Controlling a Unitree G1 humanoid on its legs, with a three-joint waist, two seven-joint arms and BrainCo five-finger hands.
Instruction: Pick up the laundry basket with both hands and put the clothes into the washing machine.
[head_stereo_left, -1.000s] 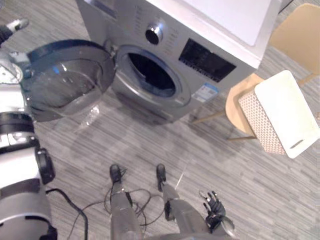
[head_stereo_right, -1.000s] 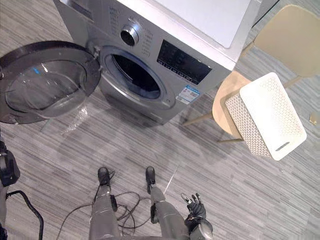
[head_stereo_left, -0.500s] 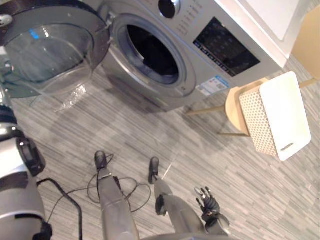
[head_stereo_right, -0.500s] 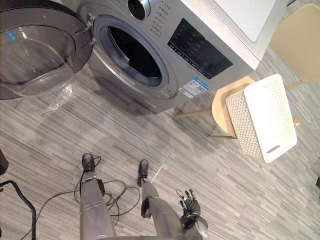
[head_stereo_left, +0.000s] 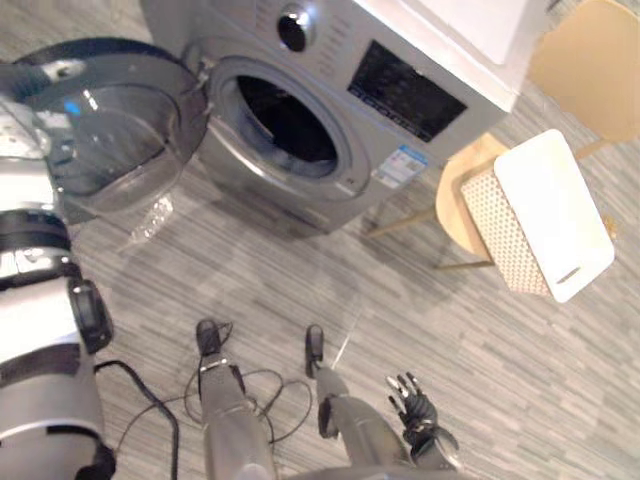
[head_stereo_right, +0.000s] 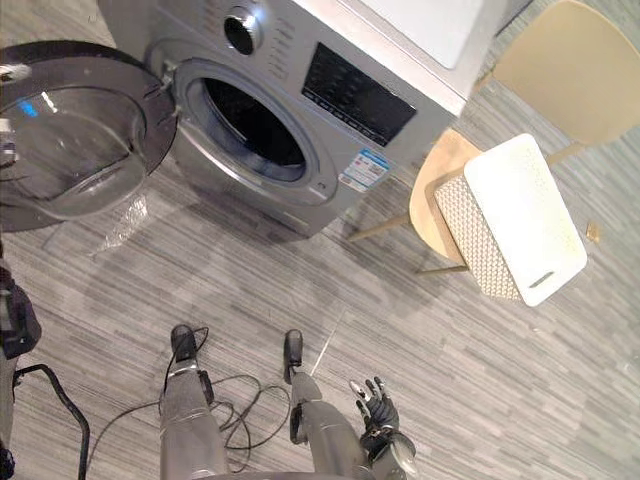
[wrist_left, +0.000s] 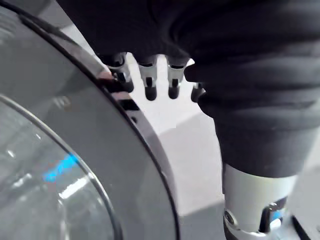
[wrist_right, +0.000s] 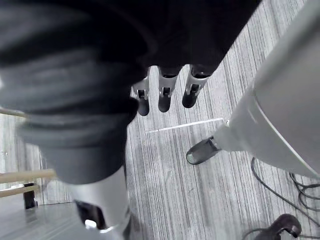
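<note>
Sticker (head_stereo_left: 400, 166) sits on washing machine (head_stereo_left: 335, 60) front, print illegible.

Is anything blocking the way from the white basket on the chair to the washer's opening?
Nothing visible does. The door is swung aside, the drum opening is uncovered, and the laundry basket sits on the chair beside the washing machine.

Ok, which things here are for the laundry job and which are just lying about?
For the job: washing machine, its open door, white laundry basket.
Lying about: wooden chair under the basket, clear plastic film by the door.
</note>
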